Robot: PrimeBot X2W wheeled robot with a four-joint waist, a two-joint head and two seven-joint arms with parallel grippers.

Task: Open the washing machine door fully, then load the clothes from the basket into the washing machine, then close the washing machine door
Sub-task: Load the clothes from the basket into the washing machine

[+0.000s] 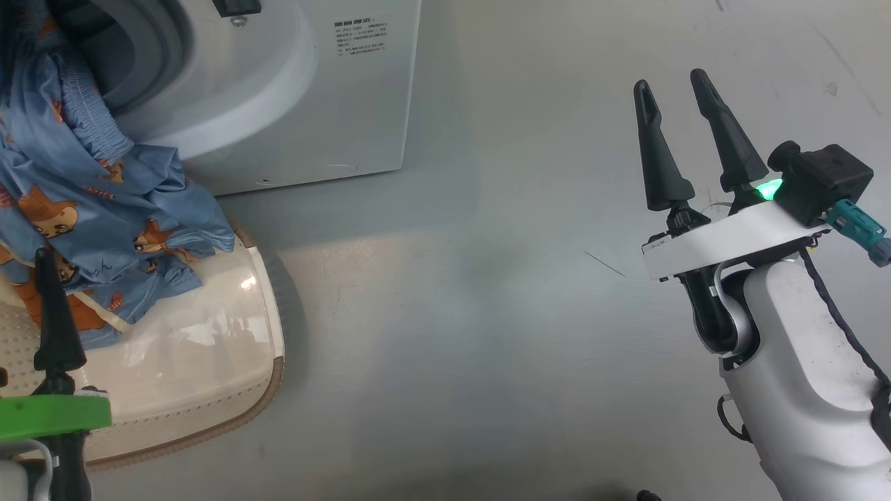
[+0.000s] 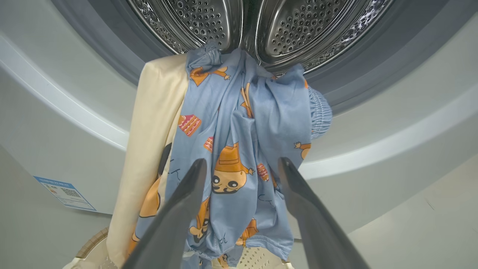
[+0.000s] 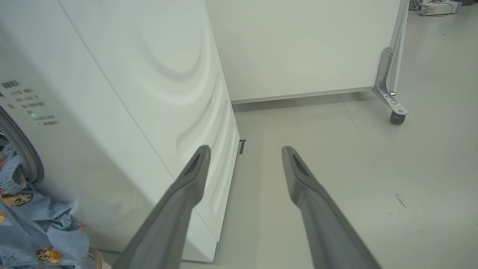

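Blue cartoon-printed and cream clothes (image 2: 239,123) drape from the mouth of the white steel-drummed washing machine (image 2: 373,123), centre of the left wrist view, trailing into the cream perforated plastic basket (image 1: 209,362). The left gripper (image 2: 242,164), just before them, and the right gripper (image 1: 672,83), at right of the head view, both stand spread and empty. Left unpushed, the bundle may slide back out or catch in the door.

Head camera: high, looking down on grey floor (image 1: 487,313). Left wrist: close, perforated steel drum (image 2: 201,22) beyond fingers (image 2: 179,220). Right wrist: white washing machine (image 3: 112,93) left of fingers (image 3: 186,194). All share blue orange-printed clothes (image 2: 239,123).
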